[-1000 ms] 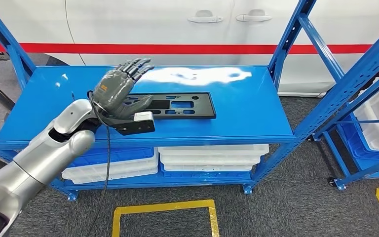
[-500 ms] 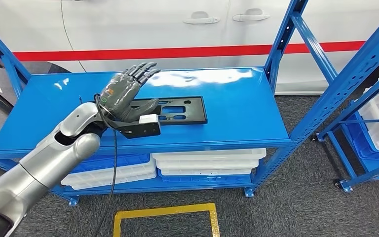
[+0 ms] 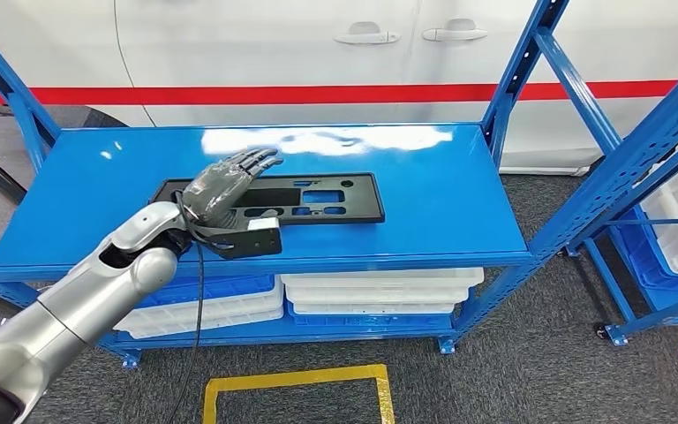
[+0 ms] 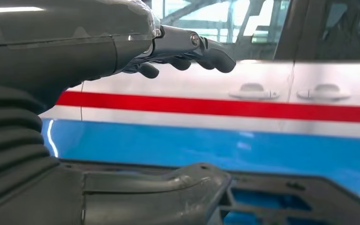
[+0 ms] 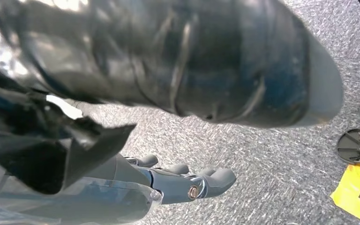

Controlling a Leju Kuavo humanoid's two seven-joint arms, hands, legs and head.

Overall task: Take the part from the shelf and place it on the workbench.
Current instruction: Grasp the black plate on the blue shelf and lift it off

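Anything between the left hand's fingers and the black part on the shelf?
Nothing: left wrist view shows a bare gap between the fingers and the black part.

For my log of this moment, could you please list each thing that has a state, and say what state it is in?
black part: lying flat on the shelf, not lifted.
left hand: over the part's left end, fingers apart, holding nothing; contact unclear.
right hand: hanging above the floor, fingers apart, holding nothing.
blue shelf: carries the part on its top level.
white trays: stacked on the lower level.
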